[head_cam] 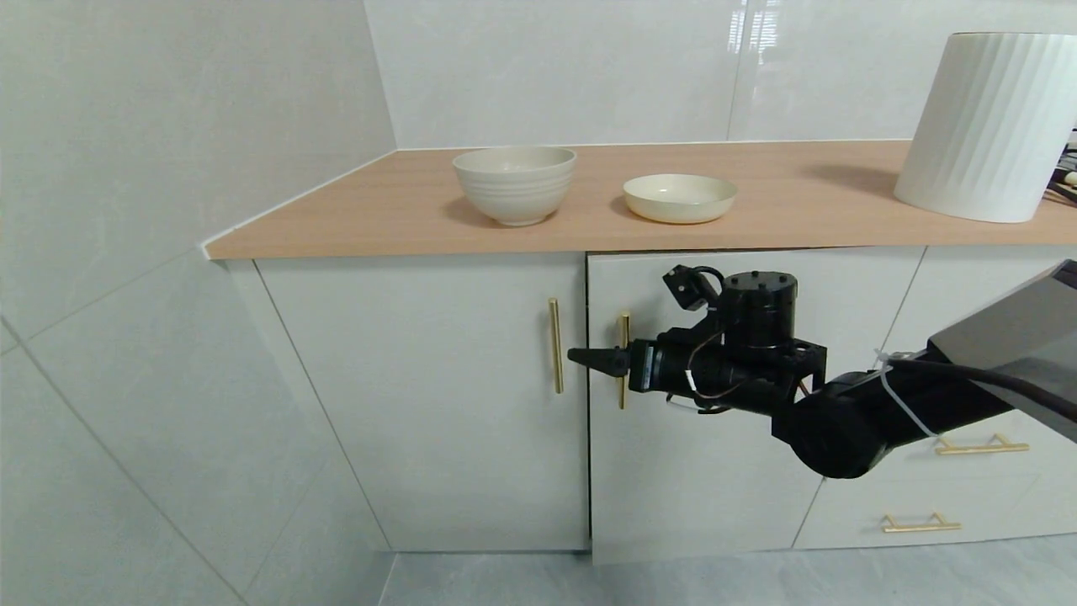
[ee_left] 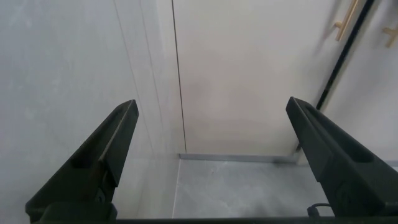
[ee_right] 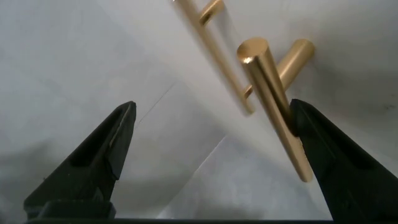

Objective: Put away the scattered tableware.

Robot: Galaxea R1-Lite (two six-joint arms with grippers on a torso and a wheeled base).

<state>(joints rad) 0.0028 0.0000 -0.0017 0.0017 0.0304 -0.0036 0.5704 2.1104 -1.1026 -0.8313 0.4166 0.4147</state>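
The left pincer [ee_left: 211, 109] gapes wide and holds nothing, low before the cabinet [ee_left: 249, 74] foot. The right pincer [head_cam: 591, 357] is spread wide too, a gold handle [ee_right: 272, 102] standing between its fingers, unclamped. Beyond, on the bench [head_cam: 379, 220], a bowl [head_cam: 515, 183] and a dish [head_cam: 679, 197] sit apart.

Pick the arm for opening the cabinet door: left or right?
Right. The right gripper is open at the right door's gold handle. The left gripper, also open, points low at the cabinet base and floor, off the handles.
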